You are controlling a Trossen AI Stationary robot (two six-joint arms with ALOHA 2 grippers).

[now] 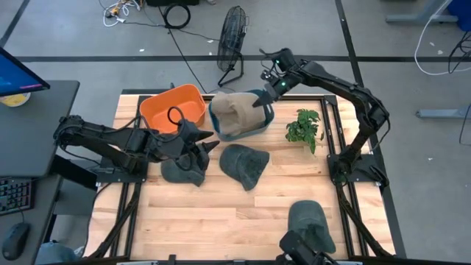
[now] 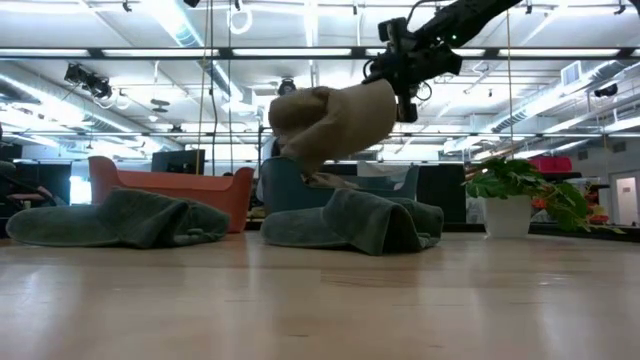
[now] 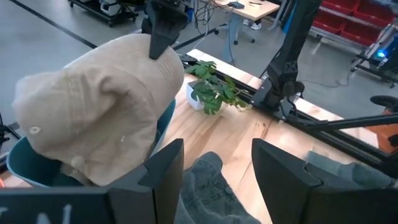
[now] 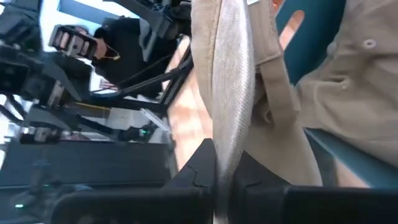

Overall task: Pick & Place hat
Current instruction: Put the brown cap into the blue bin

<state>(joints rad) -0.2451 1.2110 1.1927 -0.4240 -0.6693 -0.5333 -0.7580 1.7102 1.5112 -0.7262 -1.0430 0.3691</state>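
Observation:
A tan cap [image 1: 234, 114] hangs from my right gripper [image 1: 262, 97] over a teal bin [image 1: 266, 118] at the table's far middle. In the low view the cap [image 2: 335, 120] is above the bin [image 2: 385, 185], with its crown toward the bin's opening. My left gripper [image 1: 204, 144] is open, just left of a green hat [image 1: 244, 166]. In its wrist view the open fingers [image 3: 163, 168] stand over that green hat [image 3: 208, 193], touching nothing. A second green hat [image 1: 182, 171] lies below the left arm and a third [image 1: 309, 221] lies near the near edge. My right gripper [image 4: 217, 183] is shut on the tan cap's brim [image 4: 229, 124], pinched edge-on between the two fingers. The fingers [image 2: 402, 95] come from the far right, slanting down. The cap hangs tilted below them, crown [image 3: 93, 106] lowest, over the teal bin.
An orange bin [image 1: 173, 108] stands left of the teal one. A small potted plant [image 1: 303, 126] stands right of the teal bin, close to the right arm. Bare wood [image 1: 221, 213] lies toward the near edge. A floor fan [image 1: 232, 37] stands beyond the far edge.

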